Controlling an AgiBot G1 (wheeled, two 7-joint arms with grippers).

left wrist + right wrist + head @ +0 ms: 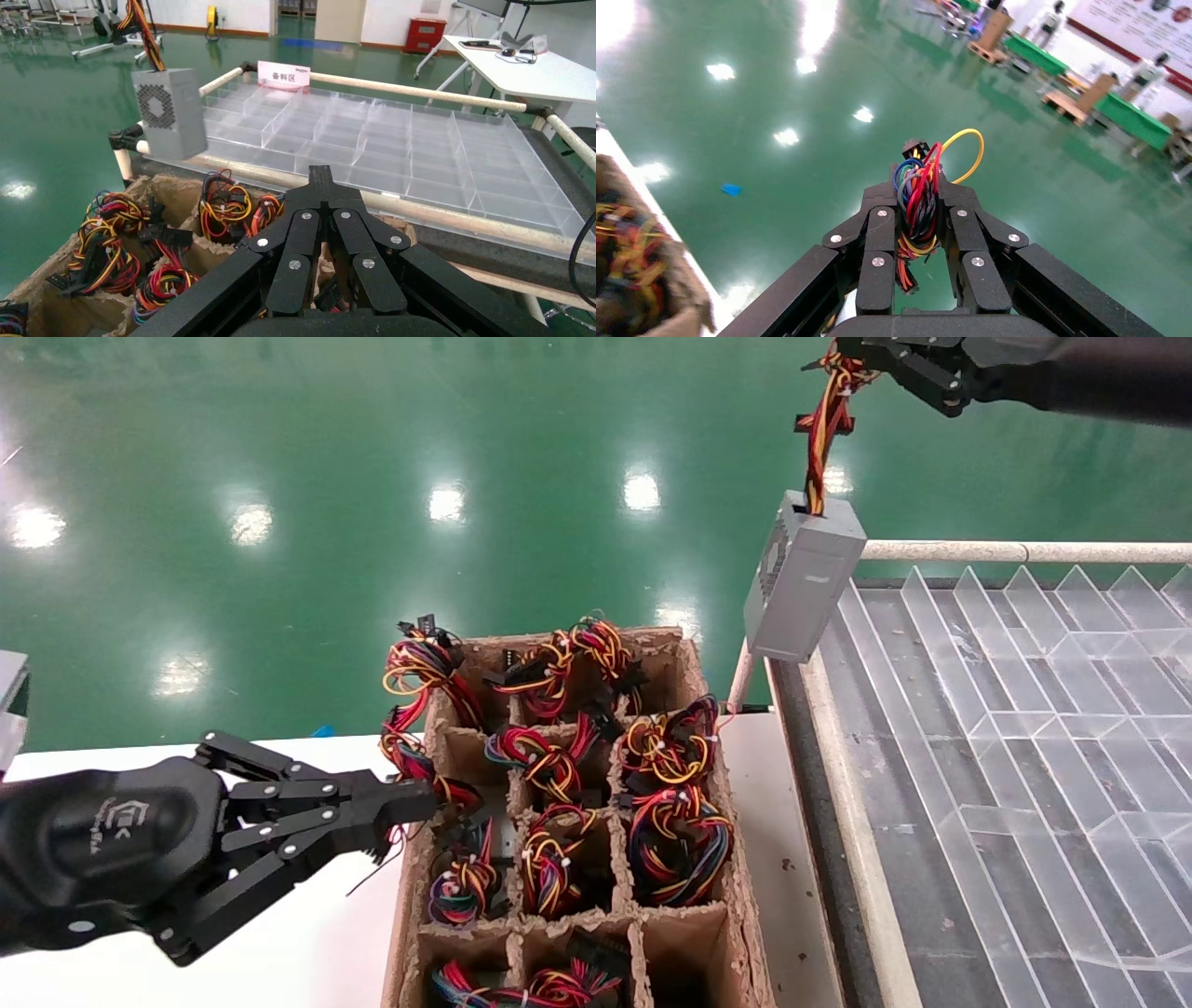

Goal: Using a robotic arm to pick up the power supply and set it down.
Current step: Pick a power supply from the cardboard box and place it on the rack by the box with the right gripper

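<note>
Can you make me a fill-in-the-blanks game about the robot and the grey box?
1. The right pincer holds the power supply by its ____.
2. The power supply hangs in the ____, touching nothing below.
3. The cardboard crate is full of bundles of coloured ____.
4. The left pincer is ____ and holds nothing.

Missing words: wires; air; wires; shut

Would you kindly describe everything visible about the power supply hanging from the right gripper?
The power supply is a small grey metal box with a round perforated fan vent on one face. It hangs in the air, slightly tilted, by its bundle of red, yellow, orange and black wires, which the right gripper clamps between its fingers. The box dangles by the far left corner of the clear divided tray, beside its pale rail; whether it touches the rail cannot be told.
</note>
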